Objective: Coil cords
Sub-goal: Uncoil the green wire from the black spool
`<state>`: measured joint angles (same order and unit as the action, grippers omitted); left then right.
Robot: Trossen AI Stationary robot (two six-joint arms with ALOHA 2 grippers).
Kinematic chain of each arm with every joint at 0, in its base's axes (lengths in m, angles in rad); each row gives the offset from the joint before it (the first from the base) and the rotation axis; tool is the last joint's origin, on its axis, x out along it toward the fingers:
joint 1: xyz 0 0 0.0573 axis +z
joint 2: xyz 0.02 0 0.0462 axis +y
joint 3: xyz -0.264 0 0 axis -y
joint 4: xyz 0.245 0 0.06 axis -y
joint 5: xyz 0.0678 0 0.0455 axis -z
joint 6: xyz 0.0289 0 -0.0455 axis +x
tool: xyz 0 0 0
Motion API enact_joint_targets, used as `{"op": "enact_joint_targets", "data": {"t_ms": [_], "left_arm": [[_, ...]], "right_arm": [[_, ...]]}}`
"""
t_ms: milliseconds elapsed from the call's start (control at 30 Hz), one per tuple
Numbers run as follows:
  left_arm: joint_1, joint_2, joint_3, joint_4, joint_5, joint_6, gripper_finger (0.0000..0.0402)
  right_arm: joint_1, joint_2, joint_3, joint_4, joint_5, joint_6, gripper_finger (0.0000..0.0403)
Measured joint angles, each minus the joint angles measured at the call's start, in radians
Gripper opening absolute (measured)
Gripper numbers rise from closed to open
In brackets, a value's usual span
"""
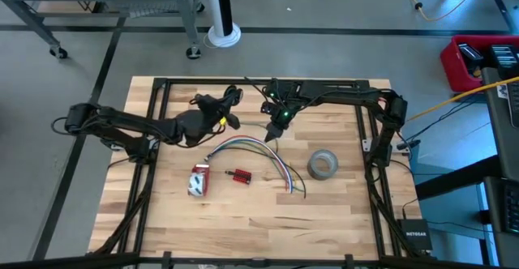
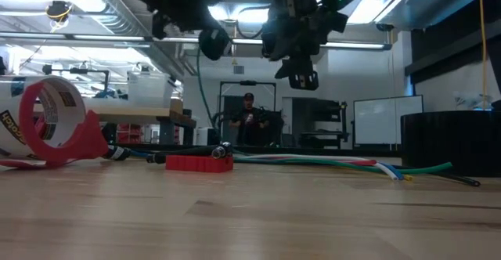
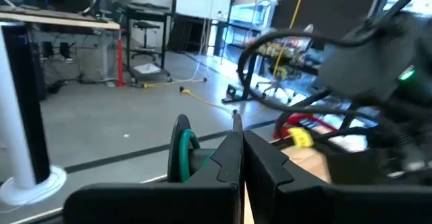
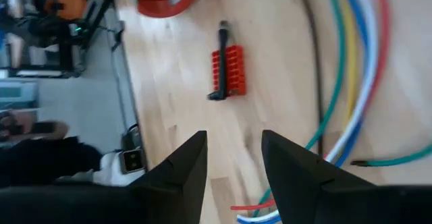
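Fingers of the left gripper (image 3: pixel 241 150) press together, pinching a spool of cord (image 3: pixel 181 153) aloft near the bench's far edge. Right gripper (image 4: pixel 233 160) spread. Light, rigid; grip its rim.

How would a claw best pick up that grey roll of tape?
Probably from straight above. The grey tape roll lies flat with its hole facing up, so one finger could drop inside and one outside, pinching the wall. The open right claw hovers nearest.
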<state>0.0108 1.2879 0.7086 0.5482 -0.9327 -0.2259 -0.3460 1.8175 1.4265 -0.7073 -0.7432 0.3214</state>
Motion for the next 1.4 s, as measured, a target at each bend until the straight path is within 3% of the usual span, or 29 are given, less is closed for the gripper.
{"op": "enact_joint_targets", "data": {"t_ms": [233,433,567,733,900,1033,1200,1400], "left_arm": [[-0.075,-0.104,0.0,0.038,0.028,0.196,0.0],[-0.135,-0.258,0.0,-0.06,0.242,0.331,0.0],[-0.137,-0.379,0.0,-0.225,0.277,0.299,0.0],[-0.125,-0.507,-0.002,-0.435,0.275,0.213,0.0],[-0.125,-0.614,-0.085,-0.448,0.273,0.159,0.0],[-0.125,-0.702,-0.193,-0.361,0.256,0.143,0.0],[-0.126,-0.775,-0.355,-0.188,0.261,0.142,0.0],[-0.126,-0.771,-0.532,0.128,0.377,0.141,0.0]], "right_arm": [[0.0,0.0,0.0,-0.003,0.089,0.022,0.0145],[-0.003,0.0,0.0,-0.051,-0.01,0.049,0.0145],[-0.013,0.0,0.0,-0.115,-0.116,0.049,0.0145],[-0.026,-0.027,-0.001,-0.194,-0.141,0.034,0.0145],[-0.041,-0.14,-0.002,-0.179,-0.14,0.015,0.0145],[-0.062,-0.282,-0.001,-0.174,-0.129,0.008,0.0145],[-0.06,-0.483,-0.012,-0.129,-0.041,-0.012,0.0145],[-0.06,-0.737,-0.195,0.103,0.05,0.072,0.0145]]}}
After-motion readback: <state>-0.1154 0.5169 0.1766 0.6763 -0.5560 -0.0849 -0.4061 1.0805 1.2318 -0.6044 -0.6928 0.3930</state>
